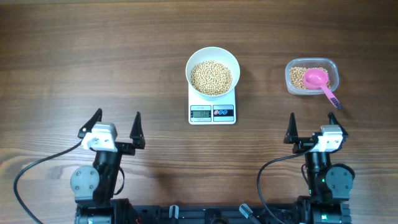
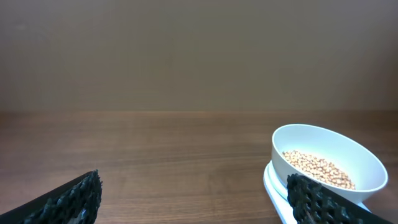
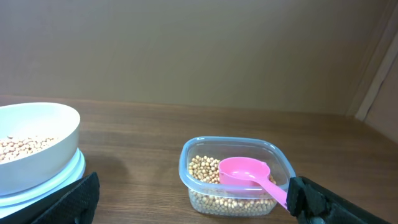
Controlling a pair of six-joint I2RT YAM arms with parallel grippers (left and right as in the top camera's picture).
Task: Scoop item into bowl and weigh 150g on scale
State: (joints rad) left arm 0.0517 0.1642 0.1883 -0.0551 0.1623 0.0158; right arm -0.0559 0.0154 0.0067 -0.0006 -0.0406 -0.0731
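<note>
A white bowl [image 1: 212,57] stands on the white scale [image 1: 212,112] at the table's middle; the bowl holds tan beans [image 1: 211,77]. The left wrist view has the bowl [image 2: 348,155] and beans [image 2: 317,169] at lower right, on the scale [image 2: 277,191]. In the right wrist view the bowl [image 3: 43,134] and scale [image 3: 65,177] are at the left. My left gripper [image 1: 117,123] is open and empty at the near left. Near right, my right gripper [image 1: 317,123] is open and empty too. Both grippers [image 2: 193,196] [image 3: 196,196] are apart from everything.
A clear plastic tub [image 1: 294,81] at the right holds more beans [image 1: 296,74] and a pink scoop [image 1: 316,78], its handle sticking out over the near rim. In the right wrist view the tub [image 3: 193,165] and scoop [image 3: 244,170] lie just ahead of my fingers.
</note>
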